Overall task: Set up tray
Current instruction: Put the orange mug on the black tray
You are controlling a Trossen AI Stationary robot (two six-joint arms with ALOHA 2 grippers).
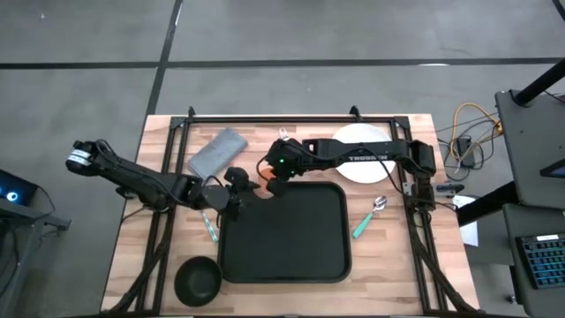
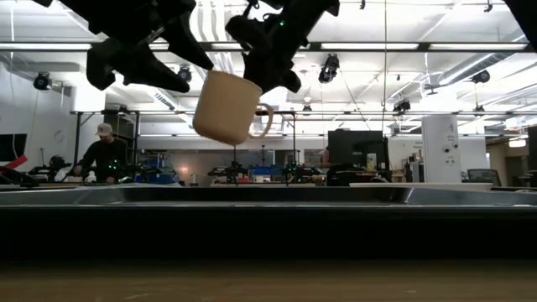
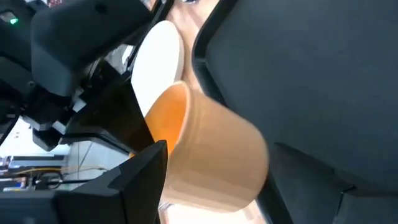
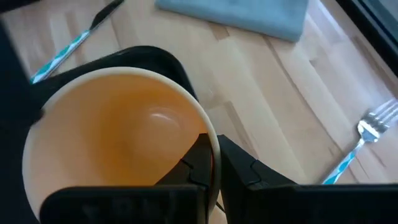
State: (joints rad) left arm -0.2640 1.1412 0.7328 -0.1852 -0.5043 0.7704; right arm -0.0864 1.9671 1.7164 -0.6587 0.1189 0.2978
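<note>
Two matte black jointed arms, white lettering and a green light on the right arm (image 1: 353,155).

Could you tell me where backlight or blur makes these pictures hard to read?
Low view: bright ceiling lights behind turn both grippers into silhouettes above the tray, though the lifted cup stays readable. Left wrist view: the cup is so near that it looks soft and fills much of the picture. Right wrist view: the near fingers blur, the fork is sharper.
</note>
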